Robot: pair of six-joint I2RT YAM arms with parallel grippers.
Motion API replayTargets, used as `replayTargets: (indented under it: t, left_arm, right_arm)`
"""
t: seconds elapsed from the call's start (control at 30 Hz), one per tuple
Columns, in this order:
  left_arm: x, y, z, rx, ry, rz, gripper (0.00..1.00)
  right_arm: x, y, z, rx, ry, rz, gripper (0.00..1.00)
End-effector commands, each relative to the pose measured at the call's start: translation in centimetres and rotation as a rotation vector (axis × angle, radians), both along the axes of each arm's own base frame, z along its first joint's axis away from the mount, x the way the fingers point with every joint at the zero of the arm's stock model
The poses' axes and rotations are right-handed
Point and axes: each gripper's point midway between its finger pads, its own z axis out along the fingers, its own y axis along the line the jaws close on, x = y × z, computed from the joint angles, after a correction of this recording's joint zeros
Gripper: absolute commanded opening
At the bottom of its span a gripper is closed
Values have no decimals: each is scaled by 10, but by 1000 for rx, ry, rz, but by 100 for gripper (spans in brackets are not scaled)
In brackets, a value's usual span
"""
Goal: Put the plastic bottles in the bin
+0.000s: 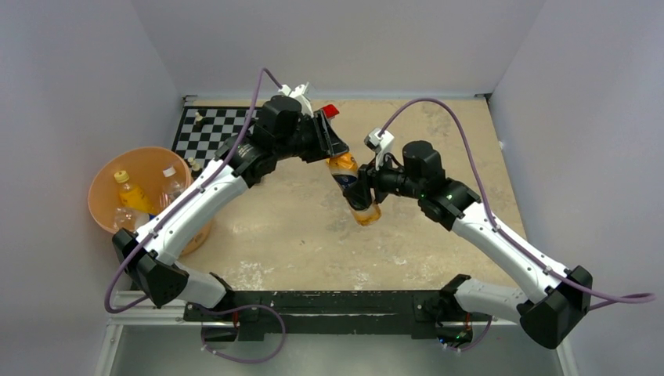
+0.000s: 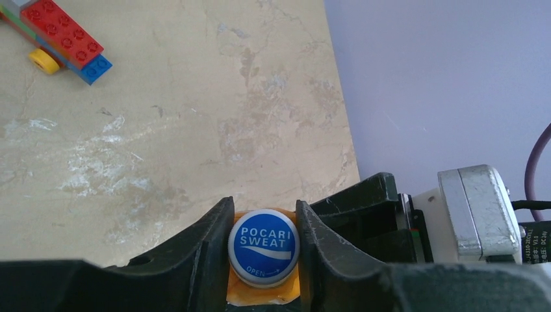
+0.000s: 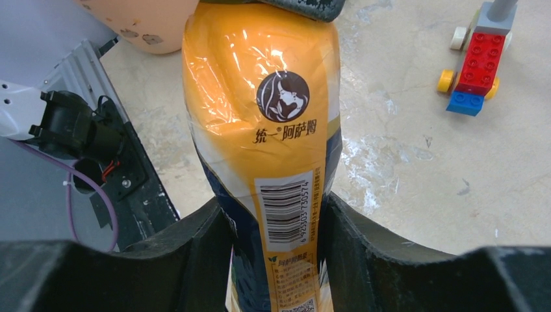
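1. grippers on both arms have hold of the same thing: the orange-and-blue bottle (image 1: 345, 176), which lies slanted between them over the middle of the table (image 1: 297, 235).
2. the left gripper (image 1: 338, 159) reaches in from the far side and is closed on the cap end. from its own wrist camera the blue cap (image 2: 263, 247) (it reads "pocari sweat") sits squeezed between the two dark fingers (image 2: 205, 253), touching both.
3. the right gripper (image 1: 362, 196) is clamped on the lower body of the same bottle. in its wrist view the fingers (image 3: 370, 253) press in on either side of the wrap, level with the barcode (image 3: 286, 211).
4. whether the bottle's bottom end touches the table, i cannot tell.
5. the bin (image 1: 141, 157) stands at the left edge of the table, well apart from the held bottle. the left arm's white forearm crosses over its right side.
6. inside the bin lie a yellow bottle (image 1: 131, 194), a clear bottle with a white cap (image 1: 172, 184) and a second clear bottle (image 1: 125, 221) nearer the front.
7. the chessboard (image 1: 211, 129) lies flat in the far left corner, just behind the bin.
8. the toy brick figure (image 3: 477, 65) (red and blue bricks, yellow wheels) lies on the far side of the table, near the left gripper but apart from the bottle.
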Motion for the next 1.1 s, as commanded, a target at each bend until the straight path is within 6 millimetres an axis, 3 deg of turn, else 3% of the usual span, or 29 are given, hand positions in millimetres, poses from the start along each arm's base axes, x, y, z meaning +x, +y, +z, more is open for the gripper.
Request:
replayTargets:
  t: [0.0,0.03,0.07,0.17,0.33,0.4,0.5,0.6,0.7,0.83,0.97,1.07]
  left_arm:
    - [-4,-3,26,-69,-56,-12,11]
    - [-5,-2,27,-63,-60,-9,4]
    - [-5,1,28,-54,-62,-1,0]
    - [-3,17,26,21,-78,43,0]
    - [6,72,34,200,-169,183,0]
    - [10,110,39,331,-196,272,0]
    - [12,190,52,537,-208,461,0]
    - [-2,271,83,728,-249,675,0]
    - [-26,332,123,898,-313,878,0]
    - [-54,384,156,970,-381,1083,0]
    - [-64,417,150,976,-363,1207,0]
    - [-62,430,141,985,-342,1258,0]
  right_arm:
    - [4,6,29,46,-38,-8,65]
    - [8,4,27,28,-29,-26,88]
    - [11,2,29,16,-30,-45,92]
    - [12,0,44,-12,-57,-36,95]
    - [-16,6,90,3,-137,156,97]
    - [-23,0,114,23,-206,167,98]
    - [-26,-19,139,43,-303,89,99]
    - [-22,-50,159,66,-407,-82,99]
    - [-10,-83,162,71,-446,-290,99]
    - [-5,-100,158,69,-432,-396,99]
    - [-9,-97,154,93,-415,-383,99]
    - [-11,-95,149,108,-400,-369,99]
